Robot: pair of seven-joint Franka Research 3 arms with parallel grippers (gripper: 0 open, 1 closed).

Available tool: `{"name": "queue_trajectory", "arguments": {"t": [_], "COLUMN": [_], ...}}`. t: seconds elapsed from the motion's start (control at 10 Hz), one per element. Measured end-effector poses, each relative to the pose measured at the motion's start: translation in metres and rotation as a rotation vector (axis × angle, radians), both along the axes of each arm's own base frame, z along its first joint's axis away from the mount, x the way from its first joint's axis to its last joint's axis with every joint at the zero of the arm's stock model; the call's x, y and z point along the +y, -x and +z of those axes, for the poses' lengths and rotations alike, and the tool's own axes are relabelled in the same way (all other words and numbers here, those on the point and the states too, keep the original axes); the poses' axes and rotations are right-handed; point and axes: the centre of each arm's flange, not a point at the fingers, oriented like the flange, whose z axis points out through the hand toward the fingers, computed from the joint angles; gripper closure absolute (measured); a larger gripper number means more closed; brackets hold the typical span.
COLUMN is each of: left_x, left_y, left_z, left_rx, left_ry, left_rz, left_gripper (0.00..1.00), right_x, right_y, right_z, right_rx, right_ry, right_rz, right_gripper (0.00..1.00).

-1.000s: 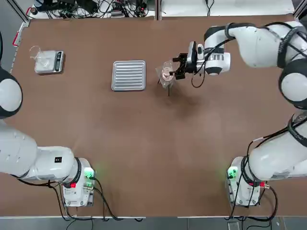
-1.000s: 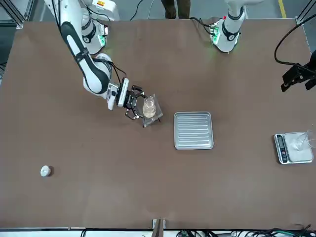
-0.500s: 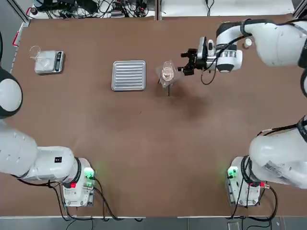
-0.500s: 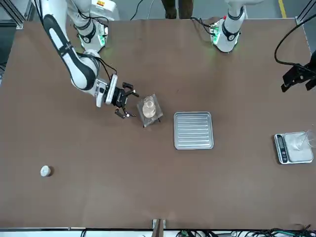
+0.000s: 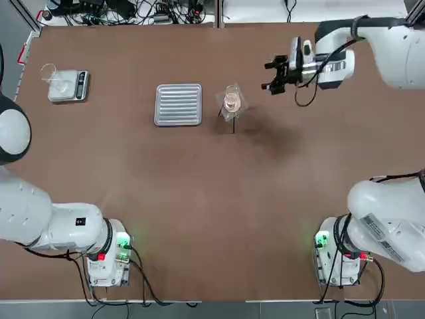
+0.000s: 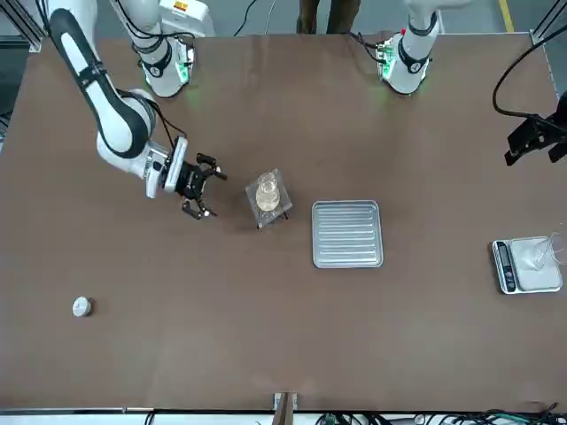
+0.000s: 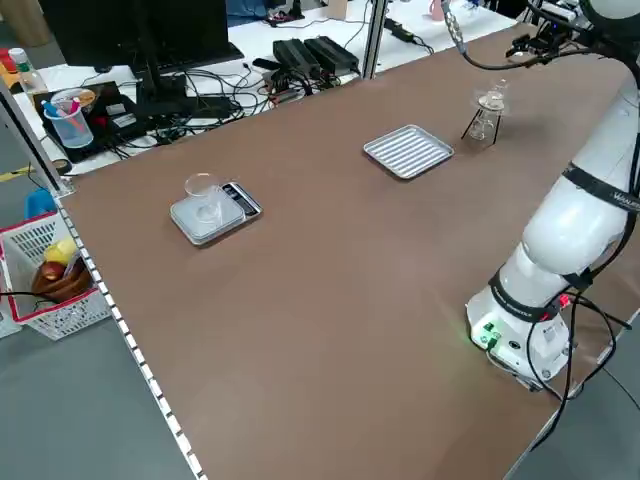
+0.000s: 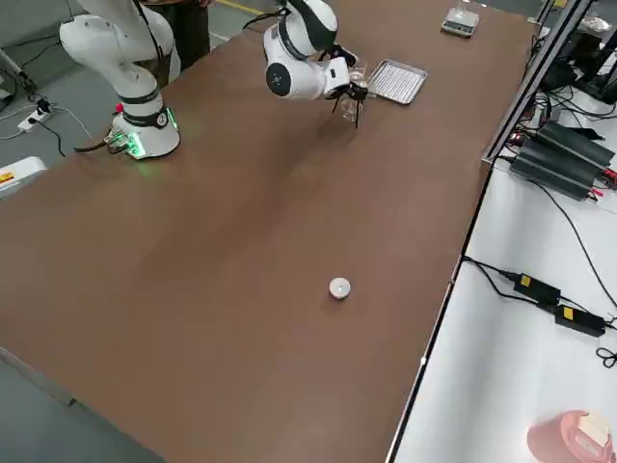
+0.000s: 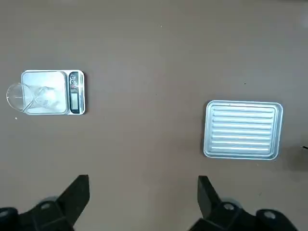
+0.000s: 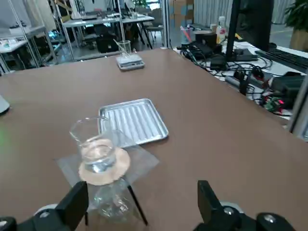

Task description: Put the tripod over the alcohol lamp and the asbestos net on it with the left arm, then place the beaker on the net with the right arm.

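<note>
Two white arms are sharing the brown surface [image 5: 199,186], and both are out over it. The right gripper [image 5: 275,75] is hanging level above the surface, near the stack of task things and clear of it, its jaws standing wide apart and holding nothing. In the front view the same gripper [image 6: 202,185] is showing beside the stack with bare surface between them.

The stack is sitting just beside the ribbed silver tray [image 5: 178,104]. The beaker [image 10: 94,145] is standing upright on the tan disc of the asbestos net [image 10: 139,161], the net is lying across the tripod [image 10: 135,206], and the alcohol lamp [image 10: 108,202] is sitting under the net between the black legs. From overhead the beaker [image 5: 232,100] is appearing centred on the net. Some clear liquid is showing in the beaker's lower part.

The left gripper [image 9: 143,204] is hovering high over the far-left part of the surface, pointing straight down, its jaws spread wide and empty. Below it are lying the tray and a small grey scale [image 9: 54,92] with a glass beaker [image 9: 21,96] on it, well apart from each other. A small white capped bottle [image 6: 81,306] is resting alone well away from the stack, on the right arm's side of the surface.
</note>
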Motion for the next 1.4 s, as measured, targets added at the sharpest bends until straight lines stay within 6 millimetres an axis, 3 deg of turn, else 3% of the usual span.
{"name": "queue_trajectory", "arguments": {"t": [0.3, 0.8, 1.1, 1.4], "left_x": [0.0, -0.001, -0.002, -0.001], "left_y": [0.0, 0.0, 0.0, 0.0], "left_z": [0.0, 0.0, 0.0, 0.0], "left_rx": [0.0, 0.0, 0.0, 0.0], "left_ry": [0.0, 0.0, 0.0, 0.0], "left_rz": [0.0, -0.002, -0.003, -0.003], "left_gripper": [0.01, 0.01, 0.01, 0.01], "right_x": [-0.034, -0.065, -0.07, -0.064], "right_y": [-0.039, -0.063, -0.088, -0.107], "right_z": [0.042, 0.069, 0.11, 0.156], "right_rx": [-0.017, -0.029, -0.005, 0.13], "right_ry": [0.086, 0.212, 0.322, 0.412], "right_rz": [-0.029, -0.069, -0.139, -0.326], "right_gripper": [0.0, 0.0, 0.0, 0.0]}}
